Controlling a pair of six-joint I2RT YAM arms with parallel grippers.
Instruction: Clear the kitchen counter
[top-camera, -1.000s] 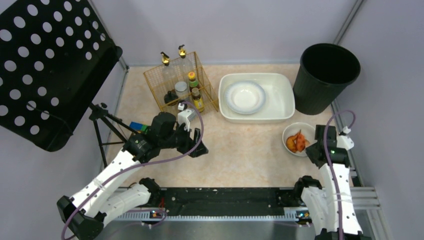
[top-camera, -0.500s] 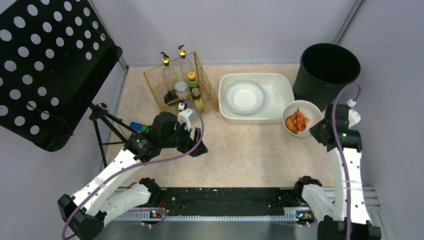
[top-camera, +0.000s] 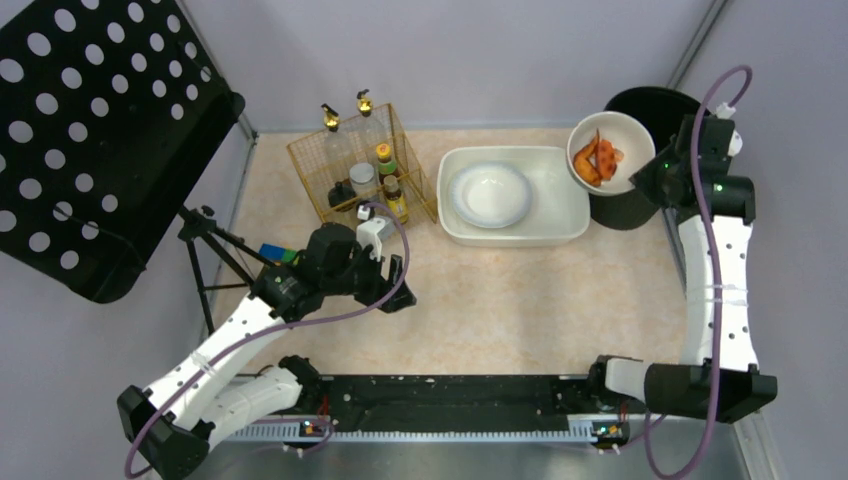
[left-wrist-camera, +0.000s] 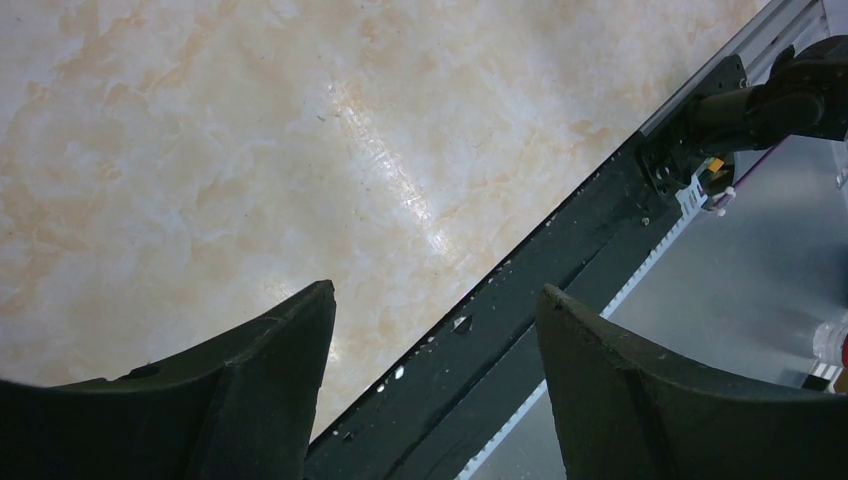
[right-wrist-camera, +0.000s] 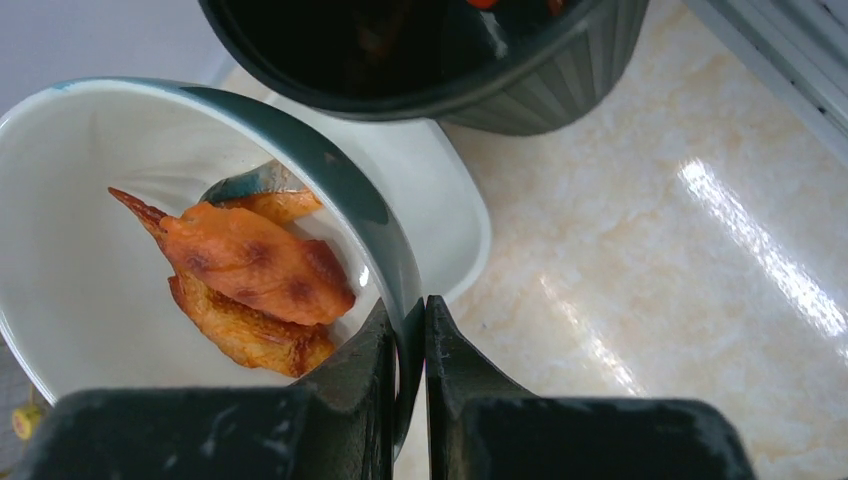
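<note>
My right gripper is shut on the rim of a white bowl with a dark green outside. The bowl holds orange fried chicken pieces. It hangs tilted in the air beside the black bin at the back right, over the bin's left edge. The kitchen counter is pale marbled beige. My left gripper is open and empty above the counter's left middle.
A white tub with a white plate stands at the back centre. A gold wire basket holds bottles and jars. A black tripod and a perforated black panel stand at left. A blue-green block lies beside my left arm.
My right gripper has lifted the bowl of chicken from the counter's right side, up and back to the black bin. The left arm has not moved.
</note>
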